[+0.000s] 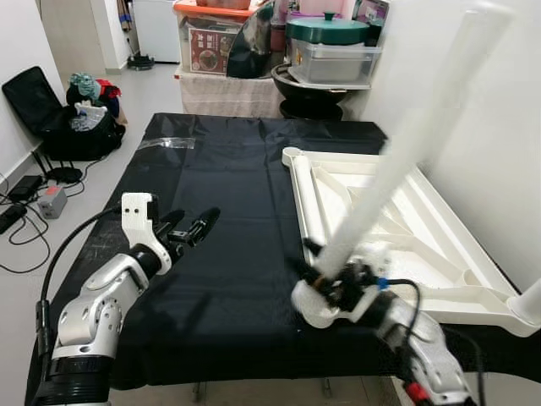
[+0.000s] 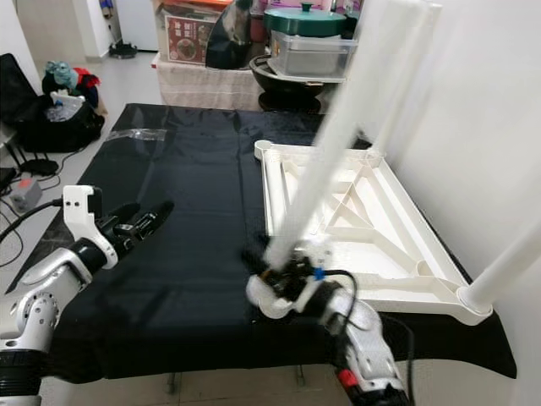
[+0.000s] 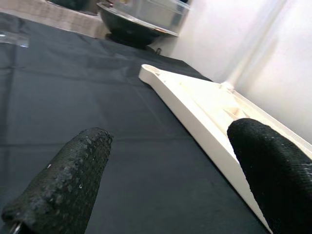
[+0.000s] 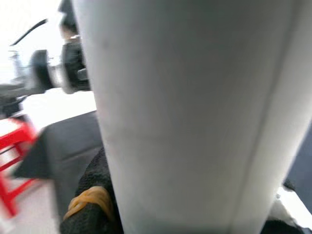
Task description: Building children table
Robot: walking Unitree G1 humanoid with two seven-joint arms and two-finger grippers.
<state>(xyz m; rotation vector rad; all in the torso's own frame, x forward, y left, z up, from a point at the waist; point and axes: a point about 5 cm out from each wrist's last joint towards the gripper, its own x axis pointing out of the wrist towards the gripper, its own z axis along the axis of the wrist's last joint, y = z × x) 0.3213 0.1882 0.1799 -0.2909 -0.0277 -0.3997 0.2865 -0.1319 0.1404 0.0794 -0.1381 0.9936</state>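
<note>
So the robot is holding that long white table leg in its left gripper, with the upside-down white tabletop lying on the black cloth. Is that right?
Not quite: the right gripper holds the white table leg, as the left eye view shows. The left gripper hovers open over the black cloth, holding nothing. The upside-down white tabletop does lie on that cloth.

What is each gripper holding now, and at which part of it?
The right gripper holds a long white table leg near its lower end, the leg tilted upward. The left gripper holds nothing; its jaws are open above the black tablecloth.
</note>
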